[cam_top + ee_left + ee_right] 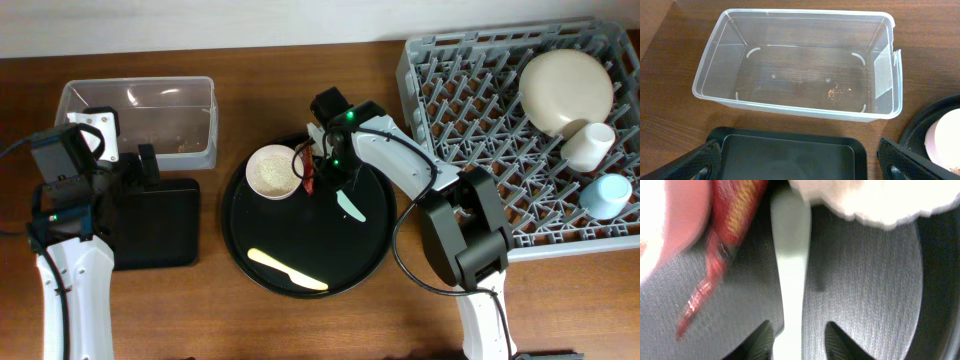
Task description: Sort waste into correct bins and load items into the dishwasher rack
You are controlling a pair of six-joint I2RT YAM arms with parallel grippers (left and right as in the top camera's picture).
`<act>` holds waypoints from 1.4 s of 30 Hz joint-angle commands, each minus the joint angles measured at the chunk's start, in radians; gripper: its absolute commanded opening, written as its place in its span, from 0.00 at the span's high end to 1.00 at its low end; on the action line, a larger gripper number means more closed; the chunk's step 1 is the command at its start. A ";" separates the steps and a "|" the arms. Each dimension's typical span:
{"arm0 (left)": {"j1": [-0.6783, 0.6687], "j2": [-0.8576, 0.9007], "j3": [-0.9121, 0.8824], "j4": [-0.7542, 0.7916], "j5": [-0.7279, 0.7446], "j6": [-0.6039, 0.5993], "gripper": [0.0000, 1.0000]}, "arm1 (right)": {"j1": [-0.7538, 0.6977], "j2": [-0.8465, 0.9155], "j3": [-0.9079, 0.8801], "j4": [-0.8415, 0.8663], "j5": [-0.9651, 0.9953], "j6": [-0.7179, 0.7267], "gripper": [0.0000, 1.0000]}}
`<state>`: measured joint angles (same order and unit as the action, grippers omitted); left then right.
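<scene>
My right gripper (pixel 327 165) is low over the large round black tray (pixel 375 245). In the right wrist view its fingers (pixel 800 332) are open and straddle the handle of the mint-green knife (pixel 790 275), which also shows in the overhead view (pixel 350 207). The red wrapper (pixel 715 265) lies just left of the mint-green knife, next to the pink-rimmed bowl (pixel 272 172) of rice-like grains. A white lump (pixel 865 200), probably the paper wad, is at the top right. The yellow knife (pixel 287 270) lies at the tray's front. My left gripper (pixel 802 162) is open and empty over the black rectangular tray (pixel 790 155).
The clear tub (pixel 795 65) stands behind the black rectangular tray, with a few crumbs inside. The grey dishwasher rack (pixel 470 110) at the right holds the cream plate (pixel 565 88), the white cup (pixel 588 145) and the light-blue cup (pixel 607 194).
</scene>
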<state>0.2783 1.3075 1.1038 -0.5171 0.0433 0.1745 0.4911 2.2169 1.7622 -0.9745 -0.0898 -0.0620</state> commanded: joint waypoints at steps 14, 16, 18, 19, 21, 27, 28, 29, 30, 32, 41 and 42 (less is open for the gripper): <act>0.005 0.002 0.021 -0.001 -0.006 -0.013 0.01 | 0.007 0.039 -0.013 0.170 -0.033 -0.009 0.52; 0.005 0.002 0.021 -0.001 -0.006 -0.013 0.01 | 0.007 0.052 -0.014 0.168 -0.033 -0.009 0.53; 0.005 0.002 0.021 -0.001 -0.006 -0.013 0.01 | 0.007 0.065 -0.018 0.168 -0.034 -0.008 0.53; 0.005 0.002 0.021 -0.001 -0.006 -0.013 0.01 | 0.007 0.068 -0.023 0.172 -0.034 -0.008 0.54; 0.005 0.002 0.021 -0.001 -0.006 -0.013 0.01 | 0.011 0.068 -0.026 0.172 -0.035 -0.008 0.58; 0.005 0.002 0.021 -0.001 -0.006 -0.013 0.01 | 0.027 0.068 -0.053 0.204 -0.034 -0.008 0.63; 0.005 0.002 0.021 -0.001 -0.006 -0.013 0.01 | 0.029 0.068 -0.068 0.218 -0.033 -0.009 0.64; 0.005 0.002 0.021 -0.001 -0.006 -0.013 0.01 | 0.032 0.068 -0.082 0.229 -0.030 -0.009 0.65; 0.005 0.002 0.021 -0.001 -0.006 -0.013 0.01 | 0.034 0.068 -0.109 0.247 -0.030 -0.008 0.67; 0.005 0.002 0.021 -0.001 -0.006 -0.013 0.01 | 0.034 0.068 -0.127 0.241 -0.030 -0.008 0.73; 0.005 0.002 0.021 -0.001 -0.006 -0.013 0.01 | 0.019 0.057 -0.053 0.127 0.050 -0.008 0.78; 0.005 0.002 0.021 -0.001 -0.006 -0.013 0.01 | 0.017 0.052 -0.044 0.115 0.050 -0.008 0.78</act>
<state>0.2783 1.3075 1.1038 -0.5175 0.0433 0.1745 0.5083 2.2490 1.7164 -0.8158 -0.0837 -0.0780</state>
